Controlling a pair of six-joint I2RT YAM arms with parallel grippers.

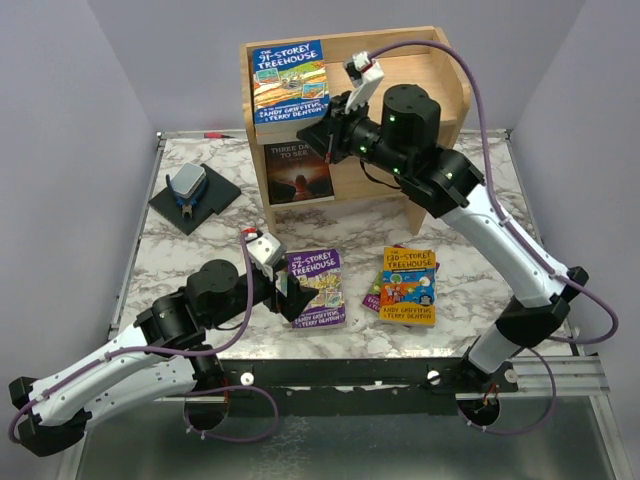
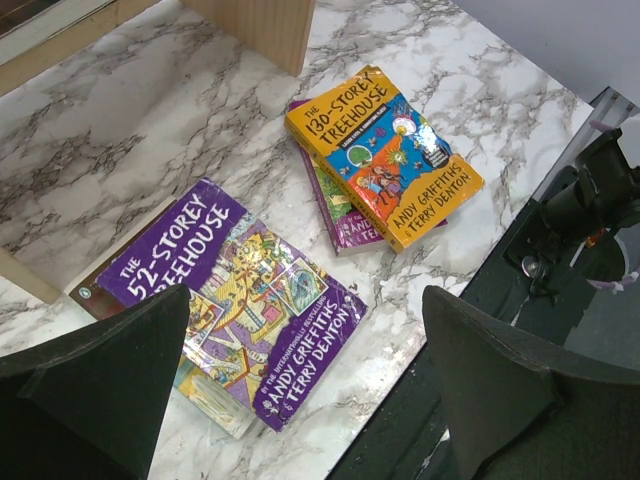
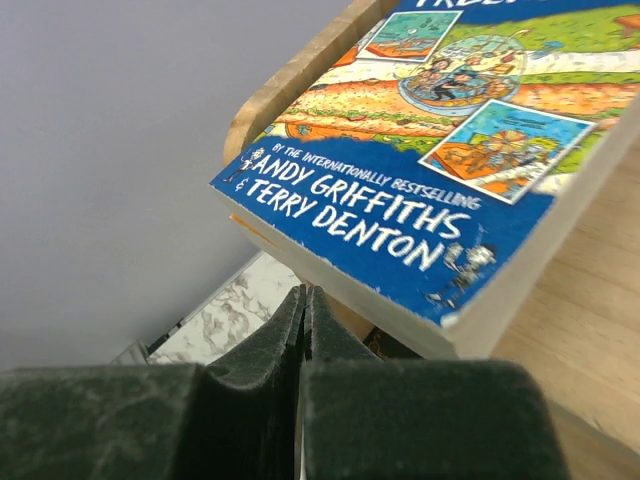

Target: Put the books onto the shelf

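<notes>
Top view: the shelf [image 1: 440, 75] stands at 12 o'clock on the table [image 1: 200, 250]. The blue book [image 1: 288, 80] lies flat on the shelf's top, at its 10 o'clock corner. The right gripper [image 1: 325, 132] sits at that book's 4 o'clock corner. A dark book [image 1: 300, 170] lies flat at the shelf's lower front. The purple book [image 1: 316, 288] lies flat at 6 o'clock, with the left gripper [image 1: 290, 297] at its 9 o'clock edge. The orange book [image 1: 410, 283] lies at 5 o'clock, and a pad [image 1: 193, 197] at 9 o'clock.

Left wrist: the fingers [image 2: 110, 380] are spread wide and empty over the purple book. The orange book lies on top of another book at 1 o'clock.

Right wrist: the fingers [image 3: 270, 350] are pressed together and hold nothing, just under the blue book's near edge. That book overhangs the shelf's rim.
</notes>
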